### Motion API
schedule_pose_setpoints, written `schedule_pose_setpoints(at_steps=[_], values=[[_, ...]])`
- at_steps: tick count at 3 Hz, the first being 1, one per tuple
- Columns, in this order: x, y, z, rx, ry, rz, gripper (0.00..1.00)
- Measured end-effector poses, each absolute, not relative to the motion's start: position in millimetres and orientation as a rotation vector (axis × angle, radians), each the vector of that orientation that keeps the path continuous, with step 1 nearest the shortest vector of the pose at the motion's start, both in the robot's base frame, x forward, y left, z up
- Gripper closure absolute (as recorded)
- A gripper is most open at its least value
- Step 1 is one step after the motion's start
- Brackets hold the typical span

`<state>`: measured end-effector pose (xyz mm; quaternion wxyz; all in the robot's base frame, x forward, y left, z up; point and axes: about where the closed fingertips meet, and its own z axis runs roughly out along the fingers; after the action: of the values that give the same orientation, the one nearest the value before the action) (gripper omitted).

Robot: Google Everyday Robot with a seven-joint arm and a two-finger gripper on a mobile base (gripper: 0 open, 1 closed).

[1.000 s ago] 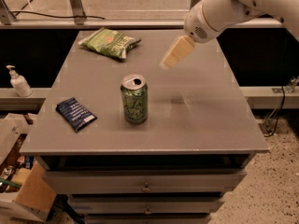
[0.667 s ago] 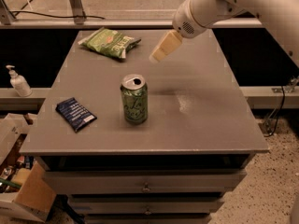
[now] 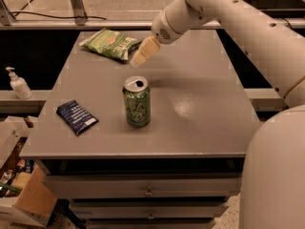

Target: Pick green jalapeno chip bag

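Note:
The green jalapeno chip bag (image 3: 111, 44) lies flat at the far left of the grey table (image 3: 200, 104), light green with white lettering. My gripper (image 3: 143, 54) hangs above the table just right of the bag's right end, its cream fingers pointing down and left toward it. It holds nothing. The white arm reaches in from the upper right.
A green soda can (image 3: 137, 101) stands upright in the middle of the table, in front of the gripper. A small dark blue packet (image 3: 76, 117) lies near the front left edge. A sanitizer bottle (image 3: 17, 83) stands on a ledge at left. Boxes (image 3: 19, 194) sit on the floor.
The gripper has moved left across the table, from right of centre to just beside the chip bag. The bag, can and packet have not moved.

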<state>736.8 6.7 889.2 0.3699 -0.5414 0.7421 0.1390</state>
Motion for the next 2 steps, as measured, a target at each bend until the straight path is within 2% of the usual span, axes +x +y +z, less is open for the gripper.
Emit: schedule_pose_setpoints(at_steps=[2], values=[[759.6,68.8,852.2,-1.422,1.918,0.434,0.00]])
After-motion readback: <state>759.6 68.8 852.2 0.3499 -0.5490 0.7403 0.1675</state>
